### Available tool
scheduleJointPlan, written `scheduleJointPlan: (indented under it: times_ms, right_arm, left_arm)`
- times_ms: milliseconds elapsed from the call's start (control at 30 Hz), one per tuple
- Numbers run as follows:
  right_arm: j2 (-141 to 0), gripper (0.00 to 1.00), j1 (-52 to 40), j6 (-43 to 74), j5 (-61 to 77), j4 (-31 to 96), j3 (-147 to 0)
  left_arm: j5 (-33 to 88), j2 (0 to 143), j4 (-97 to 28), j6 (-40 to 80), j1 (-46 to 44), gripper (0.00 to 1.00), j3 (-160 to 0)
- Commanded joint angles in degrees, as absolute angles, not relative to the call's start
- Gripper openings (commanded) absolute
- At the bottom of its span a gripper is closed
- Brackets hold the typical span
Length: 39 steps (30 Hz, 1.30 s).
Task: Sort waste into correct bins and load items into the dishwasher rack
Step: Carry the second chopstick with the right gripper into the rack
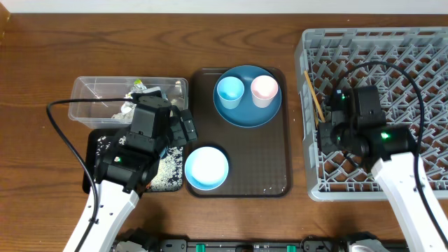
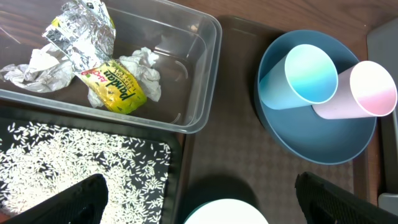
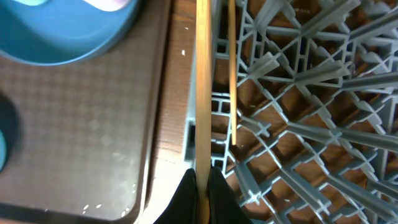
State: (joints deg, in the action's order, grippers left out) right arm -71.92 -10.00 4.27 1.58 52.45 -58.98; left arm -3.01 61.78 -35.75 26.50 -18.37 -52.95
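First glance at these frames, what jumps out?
The big grey dishwasher rack fills the right side, with the right tool shut on a wooden chopstick at its left edge. On the brown serving tray in the middle, a dark blue plate carries a light blue cup and a pink cup. White rice covers the black tray at left.

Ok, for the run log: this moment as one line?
left pincer open, empty | right pincer shut on thin wooden chopstick at light-grey plastic rack | light blue cup, pink cup on dark blue plate
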Motion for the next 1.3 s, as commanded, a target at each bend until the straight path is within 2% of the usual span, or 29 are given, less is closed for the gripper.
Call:
scheduleJointPlan:
  times_ms: [0, 400, 733, 1067, 1100, 1267]
  right_arm:
    - [-74.0, 0.01, -8.6, 4.3, 2.0, 51.4, -59.9]
    - [-74.9, 0.01, -8.5, 5.7, 1.5, 49.9, -59.9]
    - [-75.3, 0.01, -8.5, 8.1, -4.4, 49.5, -59.1]
    - [-80.1, 0.01, -8.5, 8.1, -4.3, 47.6, -59.1]
    - [-80.7, 0.03, -8.5, 8.1, -4.3, 47.2, -59.1]
    - [-82.5, 0.34, -8.5, 8.1, -4.3, 45.1, -59.1]
  left_arm:
    - [-3.7, 61.8, -35.8, 25.5, -18.1, 0.98, -53.9]
    - [-3.7, 61.8, -35.8, 25.5, -18.1, 0.98, -53.9]
    - [-3.7, 61.8, -35.8, 25.5, -18.1, 0.98, -53.9]
    - [-3.7, 61.8, -35.8, 25.5, -18.1, 0.98, -53.9]
    - [-3.7, 61.8, -35.8, 25.5, -18.1, 0.98, -53.9]
    - [-3.7, 61.8, -35.8, 25.5, -18.1, 0.98, -53.9]
